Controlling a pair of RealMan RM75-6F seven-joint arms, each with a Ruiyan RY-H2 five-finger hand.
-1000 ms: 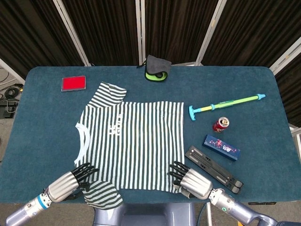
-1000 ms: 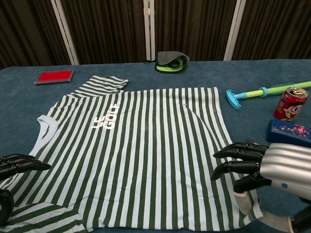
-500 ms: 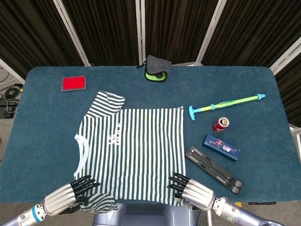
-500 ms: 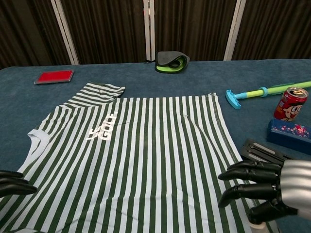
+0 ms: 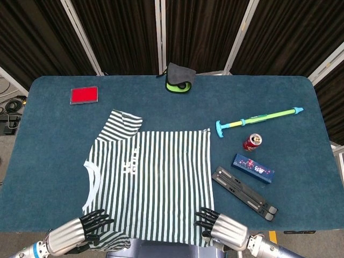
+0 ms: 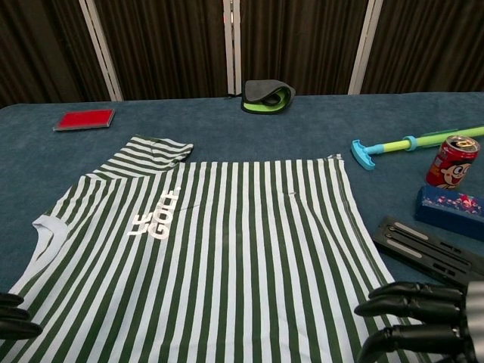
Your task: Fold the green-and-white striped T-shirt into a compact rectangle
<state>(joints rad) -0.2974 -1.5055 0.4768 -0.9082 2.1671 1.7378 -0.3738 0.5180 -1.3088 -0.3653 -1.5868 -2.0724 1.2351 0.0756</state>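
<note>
At the near edge: both hands sit on the shirt's near side; left hand (image 5: 80, 234) at 7 o'clock, right hand (image 5: 220, 230) at 5 o'clock
Shirt: green-and-white striped T-shirt (image 5: 153, 177) lies flat at table centre, collar toward 9 o'clock; near sleeve hangs over the edge
Fingers: curled onto the cloth on both sides; whether they clamp fabric, I cannot tell
Risk: the shirt may slide off toward 6 o'clock if pulled further; an uneven pull would skew the fold; the black folding stand (image 5: 244, 192) lies just beside the hem at 4 o'clock, so it may snag

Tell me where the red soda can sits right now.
In the head view, the red soda can stands on the table's right side, between the green-and-blue pump toy behind it and the blue box in front.
</note>
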